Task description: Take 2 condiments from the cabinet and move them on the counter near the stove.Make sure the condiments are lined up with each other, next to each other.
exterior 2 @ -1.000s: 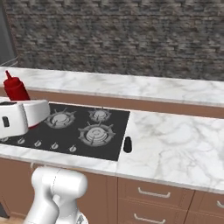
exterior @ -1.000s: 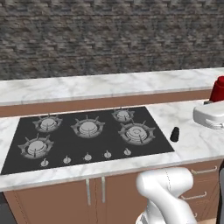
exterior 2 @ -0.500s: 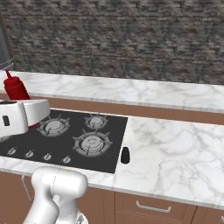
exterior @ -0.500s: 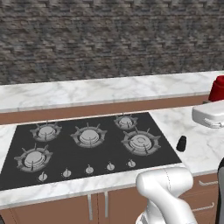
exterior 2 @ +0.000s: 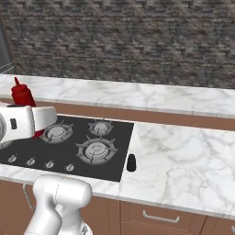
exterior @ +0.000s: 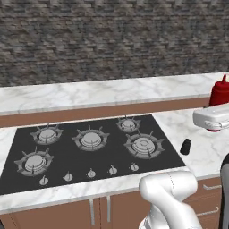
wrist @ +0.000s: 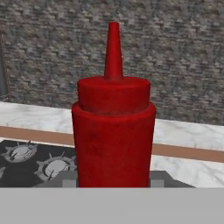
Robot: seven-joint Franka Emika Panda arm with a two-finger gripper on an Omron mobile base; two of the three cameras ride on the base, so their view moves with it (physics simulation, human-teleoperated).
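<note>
White marble counter (exterior 2: 183, 151) beside the stove (exterior: 89, 150) already bears the black shaker (exterior 2: 131, 162) at the cooktop's right edge, while the red squeeze bottle (wrist: 113, 131), clamped upright in the closed gripper (wrist: 113, 181), could be knocked against it or set out of line.

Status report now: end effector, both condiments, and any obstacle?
End effector shut on red squeeze bottle. Black shaker upright on counter beside stove. No obstacle seen.

Even, flat rendered light; sharp focus, faint shadows, no glare.
</note>
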